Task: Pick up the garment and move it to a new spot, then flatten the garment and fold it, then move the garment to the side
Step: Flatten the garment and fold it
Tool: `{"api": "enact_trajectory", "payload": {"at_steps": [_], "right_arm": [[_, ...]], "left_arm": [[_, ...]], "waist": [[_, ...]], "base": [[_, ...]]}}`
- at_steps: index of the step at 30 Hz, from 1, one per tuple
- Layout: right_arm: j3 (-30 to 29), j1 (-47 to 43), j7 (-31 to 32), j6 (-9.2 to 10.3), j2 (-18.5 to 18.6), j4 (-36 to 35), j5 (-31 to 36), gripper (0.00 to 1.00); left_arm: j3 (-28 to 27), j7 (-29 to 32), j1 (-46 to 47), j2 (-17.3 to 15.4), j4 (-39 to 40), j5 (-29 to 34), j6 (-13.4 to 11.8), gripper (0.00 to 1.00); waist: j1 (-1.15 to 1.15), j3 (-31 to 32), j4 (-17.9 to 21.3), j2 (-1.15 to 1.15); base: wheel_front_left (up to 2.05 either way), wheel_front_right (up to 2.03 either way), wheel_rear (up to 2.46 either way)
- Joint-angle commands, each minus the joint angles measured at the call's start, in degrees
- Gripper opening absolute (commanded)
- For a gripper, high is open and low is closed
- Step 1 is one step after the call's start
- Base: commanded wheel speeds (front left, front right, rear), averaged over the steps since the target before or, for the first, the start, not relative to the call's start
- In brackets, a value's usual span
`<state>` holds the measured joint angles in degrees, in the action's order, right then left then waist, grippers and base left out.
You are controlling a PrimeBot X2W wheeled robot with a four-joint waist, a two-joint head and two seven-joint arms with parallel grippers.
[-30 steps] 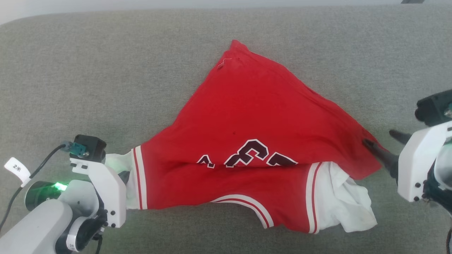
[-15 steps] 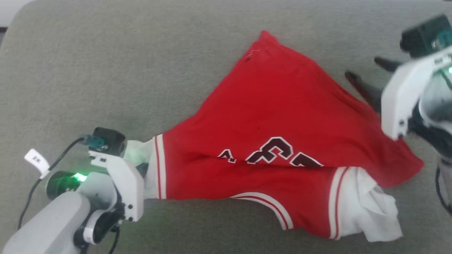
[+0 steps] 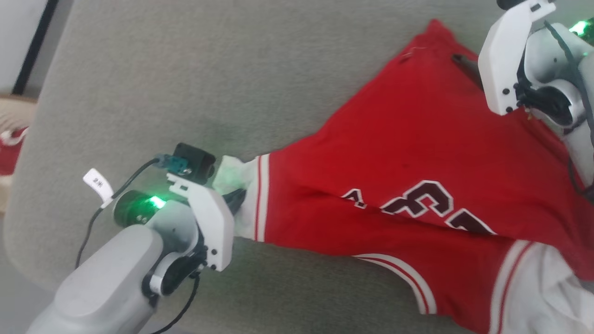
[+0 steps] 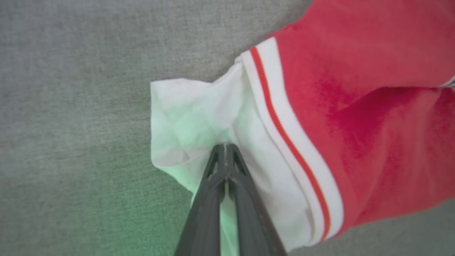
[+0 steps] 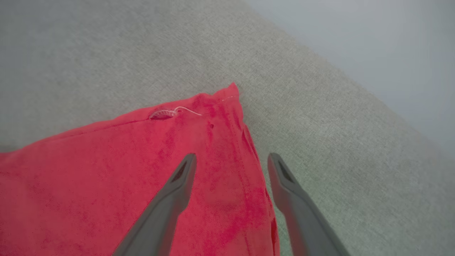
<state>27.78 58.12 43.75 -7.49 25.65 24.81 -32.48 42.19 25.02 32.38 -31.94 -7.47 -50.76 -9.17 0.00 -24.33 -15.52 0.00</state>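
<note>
The garment [image 3: 408, 139], a red jersey with white striped trim and dark lettering, lies spread on a grey cushion. My left gripper [image 3: 237, 197] is shut on its white left corner; in the left wrist view the gripper [image 4: 224, 147] pinches the white cloth of the garment [image 4: 355, 106]. My right gripper [image 3: 469, 47] is open over the garment's far red corner. In the right wrist view that gripper [image 5: 231, 158] straddles the garment's [image 5: 106, 170] right edge just short of the tip, one finger over the red cloth and one over the cushion.
The grey cushion [image 3: 185, 69] ends at a rounded edge on the left, with pale floor below it. Beyond that edge sits a beige and red object [image 3: 9, 139]. In the right wrist view the cushion's far edge [image 5: 355, 92] runs diagonally.
The head camera has turned, so the whole picture has shifted and tilted. My right gripper has left the garment's right corner and moved up to its far corner. The left grip is unchanged.
</note>
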Motion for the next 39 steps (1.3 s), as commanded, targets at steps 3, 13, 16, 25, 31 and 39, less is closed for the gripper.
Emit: {"api": "enact_trajectory", "payload": {"at_steps": [3,13,16,25,31,39], "right_arm": [[3.82,3.76,-0.94,0.00,0.46,6.15,-0.90,1.00],[15.23,4.83,4.50,0.00,-0.30,24.01,-4.96,1.00],[17.67,5.26,6.54,-0.03,0.44,24.29,-7.09,0.00],[18.18,11.88,-1.64,0.05,1.79,21.57,-10.76,0.00],[18.50,12.91,-5.62,0.01,2.03,18.62,-12.99,0.00],[19.24,12.94,-8.92,0.01,4.11,13.39,-15.43,0.00]], "left_arm": [[0.97,-0.56,1.53,1.49,-2.93,0.45,1.28,0.00],[2.03,-2.59,3.97,5.03,-9.86,0.37,3.96,0.00],[1.82,-2.94,4.24,5.02,-11.31,0.19,4.30,0.00],[-1.11,-2.56,6.63,2.38,-11.89,-1.02,3.18,0.00],[-3.54,-0.07,9.61,-1.13,-8.70,-0.82,0.85,0.00],[-6.29,6.47,16.52,-8.82,-5.00,0.57,-1.82,0.00]], "waist": [[0.00,-2.77,-3.97,0.00],[0.00,-4.58,-6.70,0.00],[0.00,-4.31,-6.30,0.00],[0.00,-1.05,-2.09,0.00],[0.00,2.11,1.36,0.00],[0.00,8.06,7.34,0.00]], "base": [[0.00,0.00,0.00],[0.00,0.00,0.00],[0.00,0.00,0.00],[0.00,0.00,0.00],[0.00,0.00,0.00],[0.00,0.00,0.00]]}}
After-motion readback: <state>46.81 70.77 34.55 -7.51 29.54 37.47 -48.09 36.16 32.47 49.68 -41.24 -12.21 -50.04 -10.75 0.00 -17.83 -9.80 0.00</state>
